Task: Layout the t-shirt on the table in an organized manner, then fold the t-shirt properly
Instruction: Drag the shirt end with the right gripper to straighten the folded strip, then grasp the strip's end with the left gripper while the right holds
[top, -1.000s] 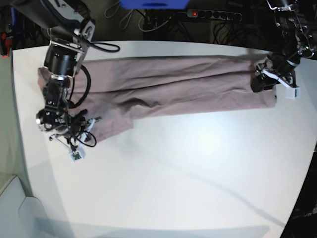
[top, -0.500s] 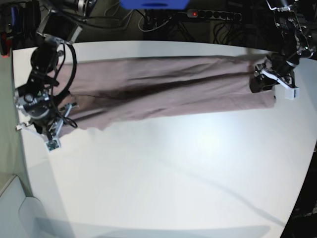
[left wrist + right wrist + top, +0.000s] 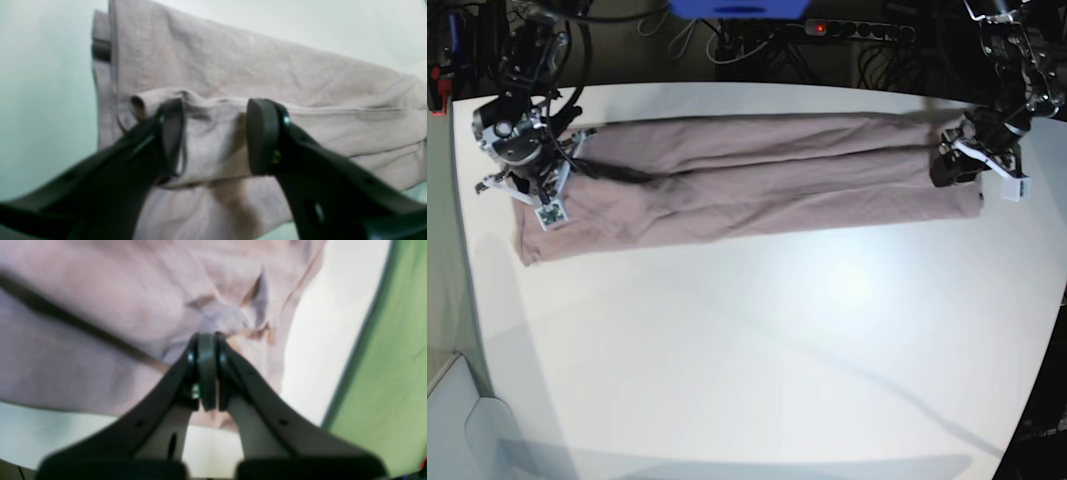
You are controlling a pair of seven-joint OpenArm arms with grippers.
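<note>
change: your right hand (image 3: pixel 527 190) has swung from the near side up to the far-left end of the t-shirt (image 3: pixel 757 180); the lower flap it dragged now lies back, so the cloth is one long band.
meaning: looks like the lengthwise fold is about done; crosswise fold prob. next.
right hand: pinched together on a small tuck of cloth.
left hand (image 3: pixel 972 165): apart, a rolled fold between the fingers (image 3: pixel 263 136), at the shirt's other end.
shirt loc: far side of the desk (image 3: pixel 777 350).
edges: right hand sits near the desk's left edge.
room: wide bare desk toward you.
</note>
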